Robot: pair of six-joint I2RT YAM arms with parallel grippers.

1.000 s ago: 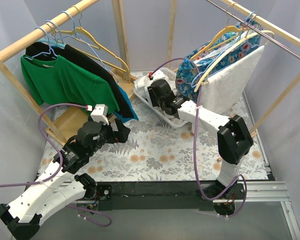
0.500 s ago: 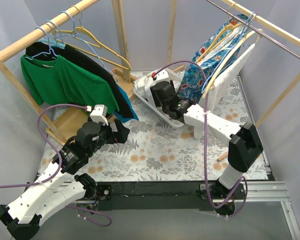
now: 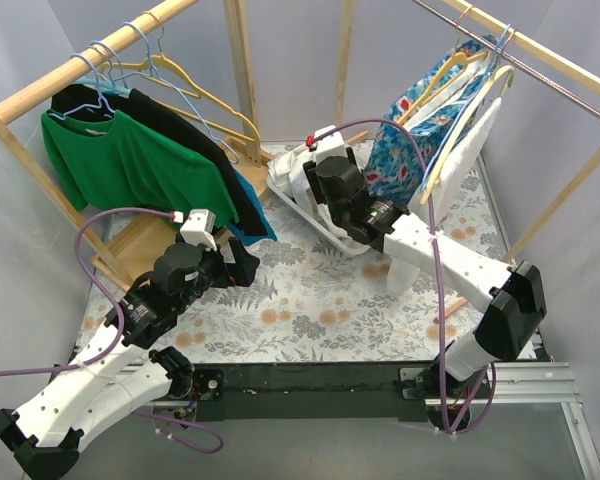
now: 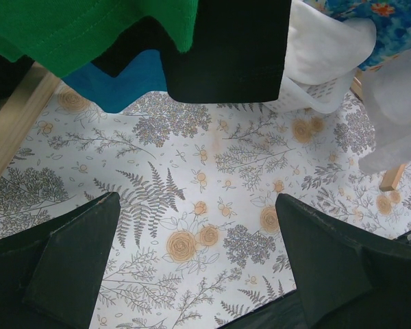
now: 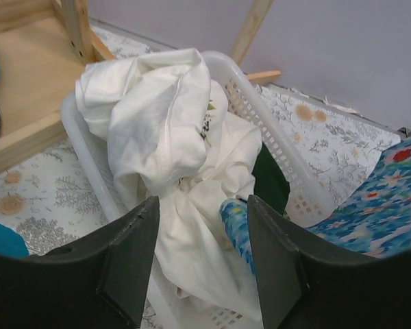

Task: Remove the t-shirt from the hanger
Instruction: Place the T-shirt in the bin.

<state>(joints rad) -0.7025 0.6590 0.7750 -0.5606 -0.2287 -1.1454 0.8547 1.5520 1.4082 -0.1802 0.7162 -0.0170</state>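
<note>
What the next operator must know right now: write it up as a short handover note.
Claws: left claw wide open and empty, well above the floral table cover. Right claw open above the white basket, nothing clearly gripped.
Things: green t-shirt and black garment hang on the left rail; floral garment and white garment hang on the right rail.
Done: crumpled white clothes lie in the basket.
Left: every garment named above is on its rail; which comes off next I cannot tell.
</note>
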